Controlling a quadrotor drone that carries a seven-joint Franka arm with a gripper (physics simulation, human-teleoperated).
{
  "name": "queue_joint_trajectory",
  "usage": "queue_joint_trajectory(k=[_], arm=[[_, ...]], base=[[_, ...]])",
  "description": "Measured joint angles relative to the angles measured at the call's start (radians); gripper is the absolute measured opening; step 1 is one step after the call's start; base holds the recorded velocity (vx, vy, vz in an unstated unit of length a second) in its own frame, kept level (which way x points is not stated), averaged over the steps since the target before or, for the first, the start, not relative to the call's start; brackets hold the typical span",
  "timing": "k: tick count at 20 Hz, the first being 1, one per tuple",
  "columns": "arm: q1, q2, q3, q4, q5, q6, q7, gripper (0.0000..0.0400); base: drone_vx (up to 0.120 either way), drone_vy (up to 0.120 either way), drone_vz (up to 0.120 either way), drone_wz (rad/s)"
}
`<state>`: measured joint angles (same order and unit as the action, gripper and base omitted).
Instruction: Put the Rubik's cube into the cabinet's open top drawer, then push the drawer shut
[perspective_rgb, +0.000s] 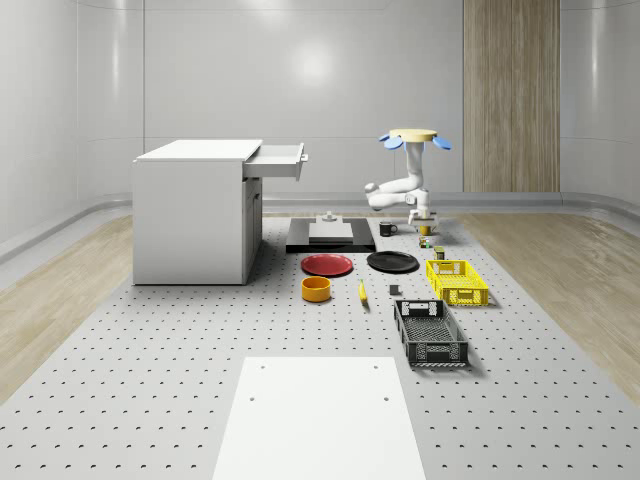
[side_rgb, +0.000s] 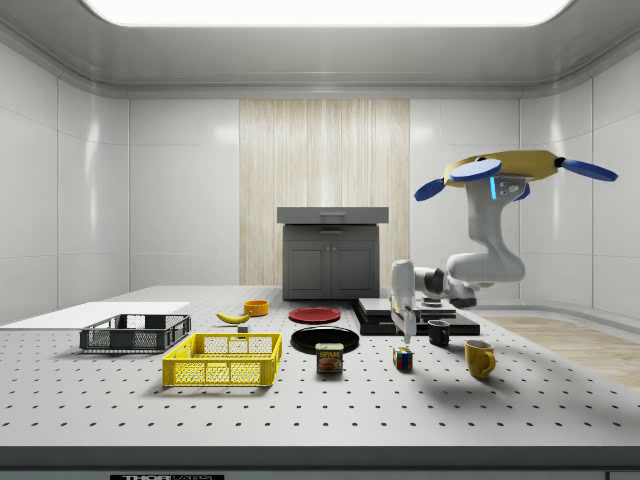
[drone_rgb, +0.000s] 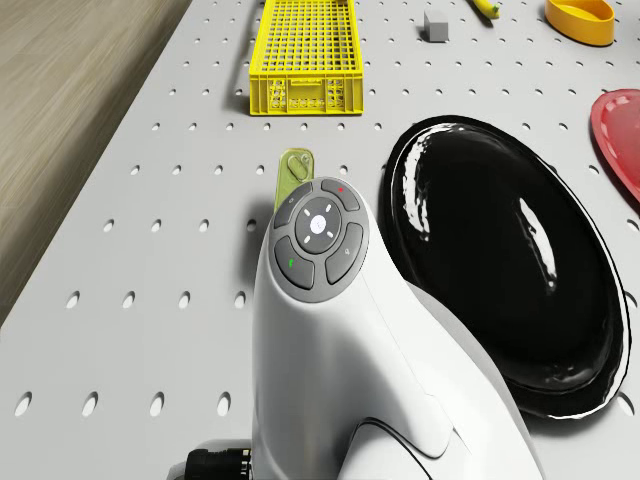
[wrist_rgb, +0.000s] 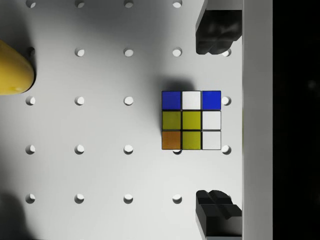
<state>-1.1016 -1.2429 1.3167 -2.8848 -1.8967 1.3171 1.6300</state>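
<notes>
My whole-scene camera looks down the perforated surface (perspective_rgb: 150, 380) from its near end toward the far wall. My side camera sits low at the surface's edge, facing across it. Both share the yellow crate (perspective_rgb: 457, 281) and cabinet (perspective_rgb: 195, 215). The drone camera looks forward-down past the arm (drone_rgb: 330, 340); the wrist camera looks straight down, close.

White cabinet (perspective_rgb: 195, 215), top drawer (perspective_rgb: 275, 161) open toward the view's right. Drone (perspective_rgb: 414, 138) hovering beyond the black plate (perspective_rgb: 392, 262), arm bent down, gripper (perspective_rgb: 420, 222) low over the table (perspective_rgb: 150, 380). Red plate (perspective_rgb: 327, 265), orange bowl (perspective_rgb: 316, 289), yellow crate (perspective_rgb: 457, 281), black crate (perspective_rgb: 430, 333).
</notes>
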Motion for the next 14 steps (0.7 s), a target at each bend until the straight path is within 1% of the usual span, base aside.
queue_joint_trajectory(k=[6, 10, 14], arm=[[-0.007, -0.025, 0.006, 0.002, 0.012, 0.023, 0.007, 0.0400], [-0.009, -0.046, -0.015, 0.007, -0.003, 0.050, 0.007, 0.0400], [-0.027, -0.059, -0.025, 0.024, -0.013, 0.071, 0.009, 0.0400]], base=[[0.000, 0.000, -0.120, 0.000], [0.000, 0.000, 0.000, 0.000], [0.000, 0.000, 0.000, 0.000]])
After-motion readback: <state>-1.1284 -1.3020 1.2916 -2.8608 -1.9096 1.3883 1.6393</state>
